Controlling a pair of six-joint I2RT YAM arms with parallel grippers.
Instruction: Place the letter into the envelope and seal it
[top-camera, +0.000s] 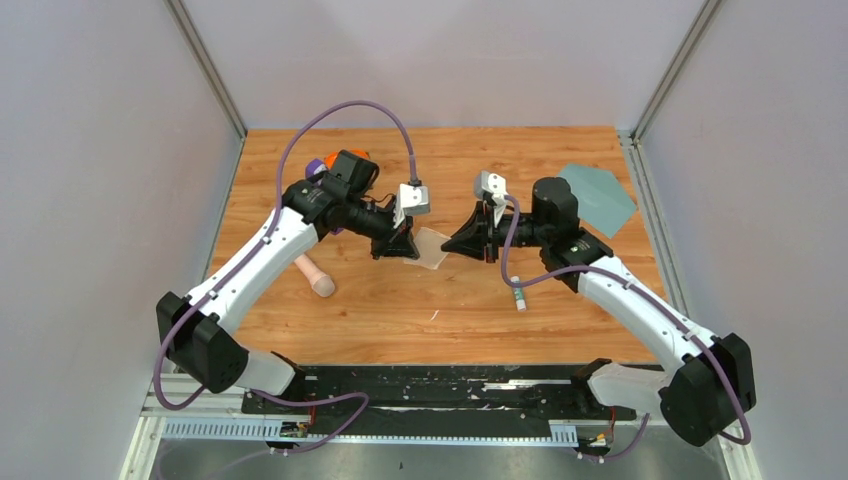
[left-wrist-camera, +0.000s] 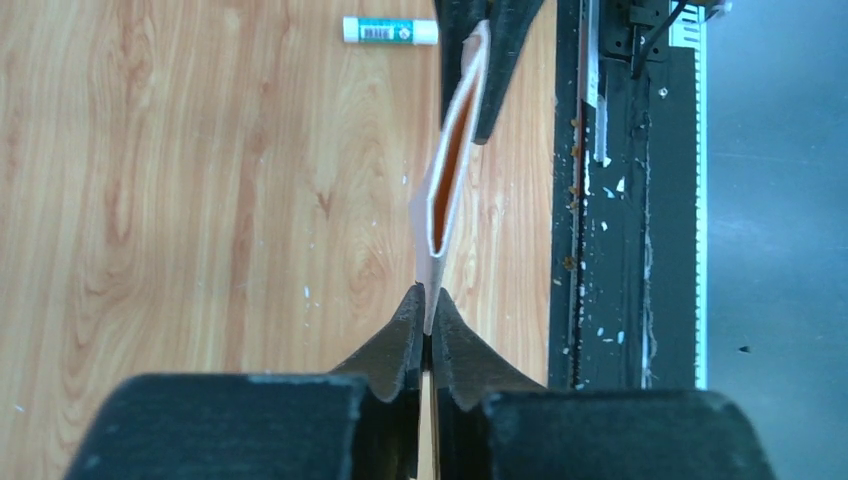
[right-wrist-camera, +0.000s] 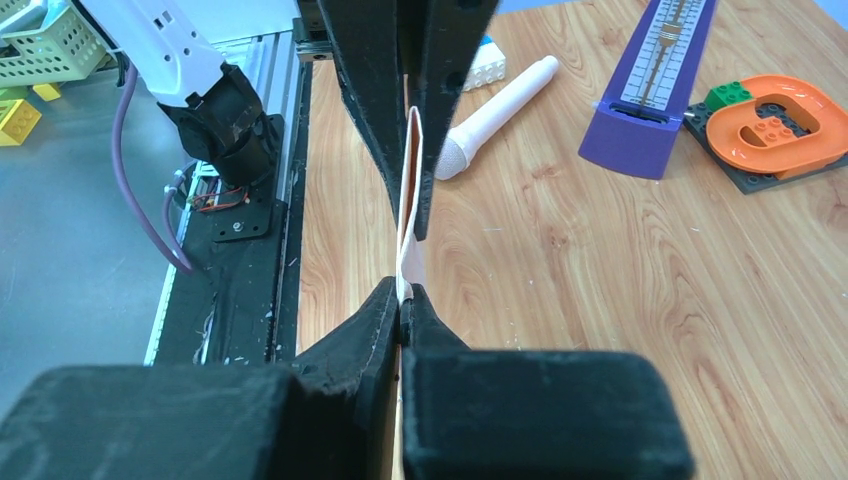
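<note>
Letter (top-camera: 432, 248): folded sheet, held off the bench (top-camera: 400, 315) between two hands, left hand (top-camera: 405, 250) and right hand (top-camera: 452, 243) each pinched shut on an opposite edge, probably to steady it for insertion. Envelope (top-camera: 600, 198): flat on bench, well behind right hand, not yet filled.

Both the left arm (top-camera: 262, 255) & right arm (top-camera: 640, 305): white plastic link shells w/ black joint housings, a purple cable (top-camera: 370, 108) looped along each, small grey camera box (top-camera: 414, 198) per wrist, matte black wedge-shaped left gripper (top-camera: 413, 245) & right gripper (top-camera: 447, 243).
</note>
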